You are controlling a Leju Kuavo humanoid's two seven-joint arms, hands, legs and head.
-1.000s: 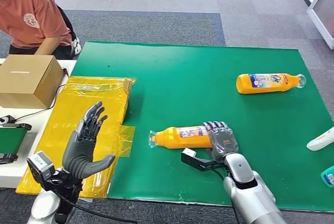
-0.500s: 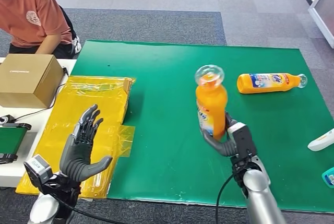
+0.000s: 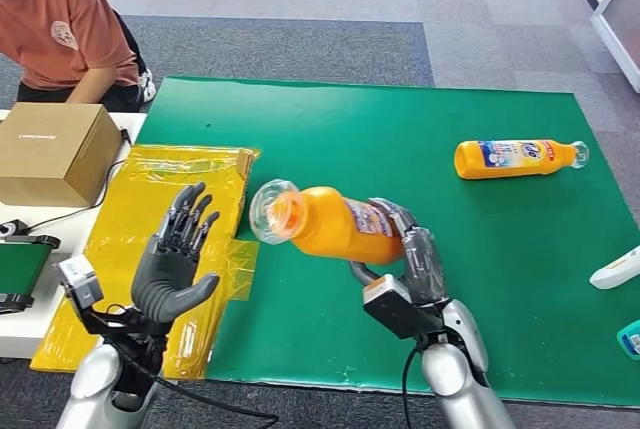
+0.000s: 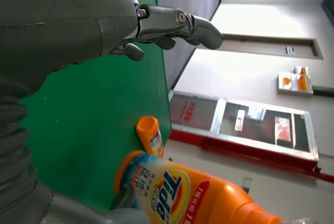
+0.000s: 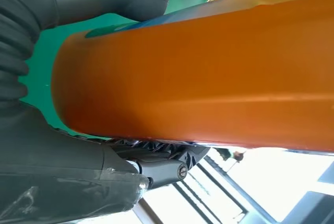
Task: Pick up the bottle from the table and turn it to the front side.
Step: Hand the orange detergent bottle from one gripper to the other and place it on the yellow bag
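Observation:
My right hand [image 3: 411,264] grips an orange Tide bottle [image 3: 328,222] by its base end and holds it above the green mat [image 3: 340,139], lying roughly level, its clear cap toward my left hand. The same bottle [image 5: 204,72] fills the right wrist view between thumb and fingers, and its label [image 4: 165,195] shows in the left wrist view. My left hand [image 3: 172,269] is raised over the yellow plastic sheet [image 3: 151,209], palm up-turned and fingers spread, holding nothing. A second orange bottle [image 3: 513,158] lies on its side at the mat's far right.
A cardboard box [image 3: 53,152] sits on the white table at the left, with a person in an orange shirt [image 3: 53,29] behind it. A white object [image 3: 615,269] and a teal item [image 3: 628,337] lie at the mat's right edge.
My right hand lifted the bottle off the mat, stood it upright, then tipped it level with the cap toward my left side. My left hand stayed at about the same height.

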